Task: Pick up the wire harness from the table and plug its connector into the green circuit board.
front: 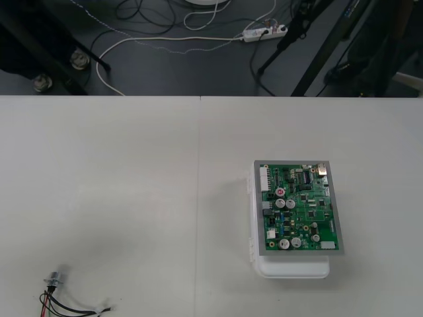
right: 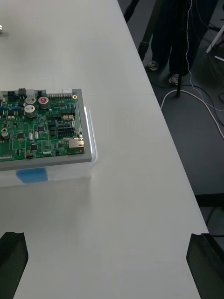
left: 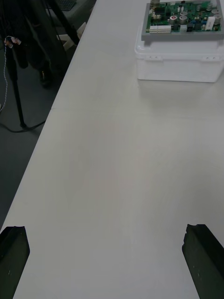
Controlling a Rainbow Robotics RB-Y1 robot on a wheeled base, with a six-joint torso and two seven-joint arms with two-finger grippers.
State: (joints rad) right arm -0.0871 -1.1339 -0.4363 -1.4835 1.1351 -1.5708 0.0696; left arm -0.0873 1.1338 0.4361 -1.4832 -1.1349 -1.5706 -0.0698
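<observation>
The green circuit board (front: 299,208) lies on its white base (front: 294,267) right of the table's middle. The wire harness lies loose near the front left corner of the table. Its round metal socket (front: 56,279) is at the far end, and its red, black and green wires (front: 66,307) trail toward the front edge. In the right wrist view my right gripper (right: 109,266) is open over bare table, with the board (right: 39,126) ahead of it. In the left wrist view my left gripper (left: 108,254) is open too, and the board (left: 184,18) stands far ahead on its base (left: 177,60).
A seam (front: 199,198) runs down the table's middle. Cables and stand legs (front: 264,33) lie on the dark floor beyond the far edge. The table edge (right: 172,154) runs close beside the right gripper.
</observation>
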